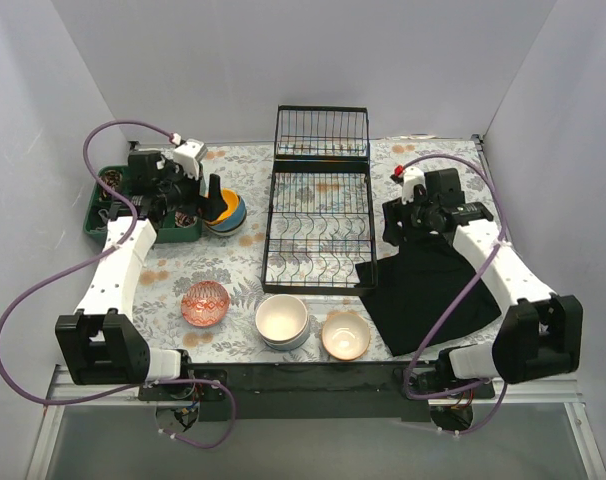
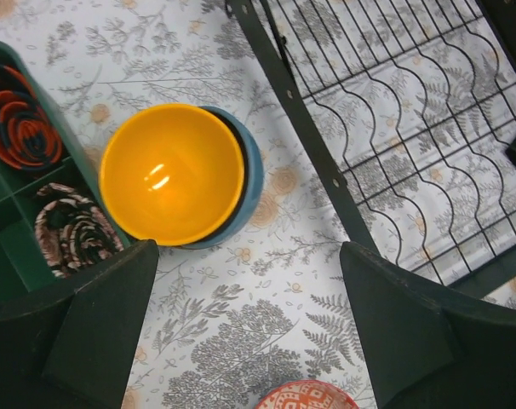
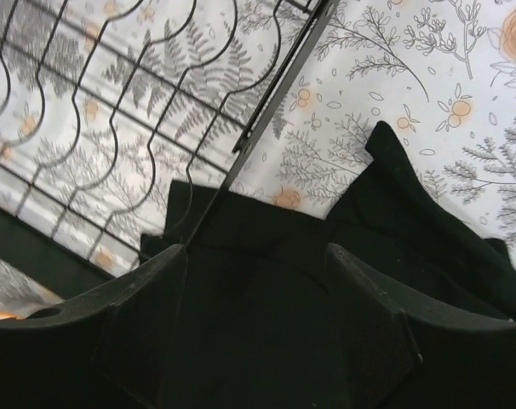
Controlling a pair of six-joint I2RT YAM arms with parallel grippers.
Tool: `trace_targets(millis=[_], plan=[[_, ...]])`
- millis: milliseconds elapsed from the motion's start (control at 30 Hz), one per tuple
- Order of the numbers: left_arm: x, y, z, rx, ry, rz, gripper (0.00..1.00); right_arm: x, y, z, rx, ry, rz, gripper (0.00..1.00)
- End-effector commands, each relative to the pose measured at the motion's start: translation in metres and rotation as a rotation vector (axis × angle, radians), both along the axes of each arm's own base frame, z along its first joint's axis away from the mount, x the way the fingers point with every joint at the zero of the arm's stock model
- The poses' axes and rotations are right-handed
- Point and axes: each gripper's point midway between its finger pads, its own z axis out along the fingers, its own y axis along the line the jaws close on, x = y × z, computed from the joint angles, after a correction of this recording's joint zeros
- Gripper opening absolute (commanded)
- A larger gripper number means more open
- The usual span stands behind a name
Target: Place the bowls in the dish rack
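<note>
Desk [image 1: 233,270] under floral cloth carries a large black wire dish rack [image 1: 318,225] at centre, reaching toward 12 o'clock. Black fabric sheet [image 1: 423,290] lies at its 4 o'clock; right jaws hang apart above it. Green compartment tray [image 1: 95,222] sits at 9 o'clock. Left jaws, apart, hover near an orange-yellow ceramic bowl [image 2: 171,170] nested in a blue bowl [image 2: 252,166]. Cream-white bowl [image 1: 282,318], tan bowl [image 1: 345,335] and red-patterned bowl [image 1: 205,303] sit near 6 o'clock.

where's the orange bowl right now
Top view, left side: the orange bowl sits nested in a blue bowl, between the green tray and the dish rack.
</note>
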Motion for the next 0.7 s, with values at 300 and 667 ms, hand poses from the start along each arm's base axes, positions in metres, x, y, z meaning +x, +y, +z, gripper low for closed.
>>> trace_targets(millis=[300, 667], plan=[[-0.09, -0.059, -0.033, 0.072, 0.158, -0.382, 0.84, -0.065, -0.042, -0.016, -0.158, 0.006, 0.125, 0.73], [-0.174, -0.022, -0.088, 0.359, 0.429, -0.39, 0.71, -0.047, -0.044, -0.007, -0.164, -0.005, 0.104, 0.73]])
